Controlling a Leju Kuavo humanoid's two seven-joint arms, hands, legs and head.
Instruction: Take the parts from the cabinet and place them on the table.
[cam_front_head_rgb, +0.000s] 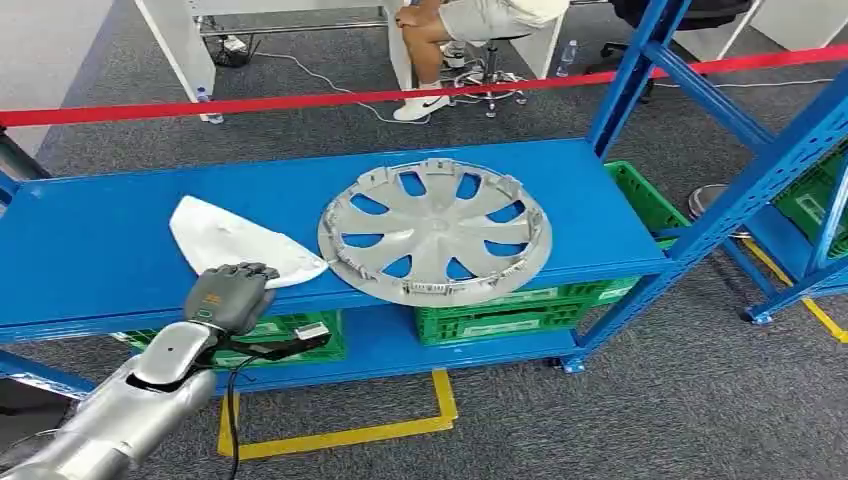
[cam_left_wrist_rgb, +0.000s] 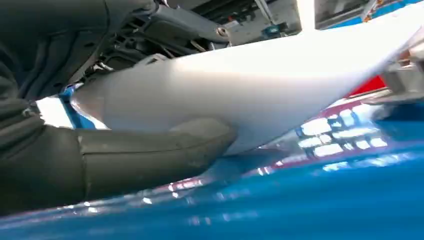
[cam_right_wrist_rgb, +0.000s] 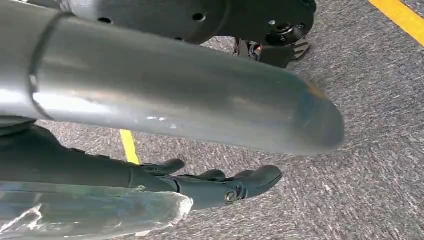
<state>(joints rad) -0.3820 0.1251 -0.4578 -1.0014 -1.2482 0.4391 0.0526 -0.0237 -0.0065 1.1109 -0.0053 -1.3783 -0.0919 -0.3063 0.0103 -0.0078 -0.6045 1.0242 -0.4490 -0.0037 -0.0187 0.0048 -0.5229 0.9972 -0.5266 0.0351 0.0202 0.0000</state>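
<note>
A white, roughly triangular plastic part lies on the left half of the blue shelf. To its right lies a silver wheel cover, its rim touching the white part's tip. My left hand is at the shelf's front edge and grips the near edge of the white part. In the left wrist view the thumb sits under the white part, with the dark fingers above it. My right hand hangs over the grey carpet with fingers straight and nothing in it.
Green crates stand on the lower shelf, and another green crate is behind the right end. Blue uprights rise at the right. A red tape barrier runs behind the shelf, with a seated person beyond. Yellow floor marking lies in front.
</note>
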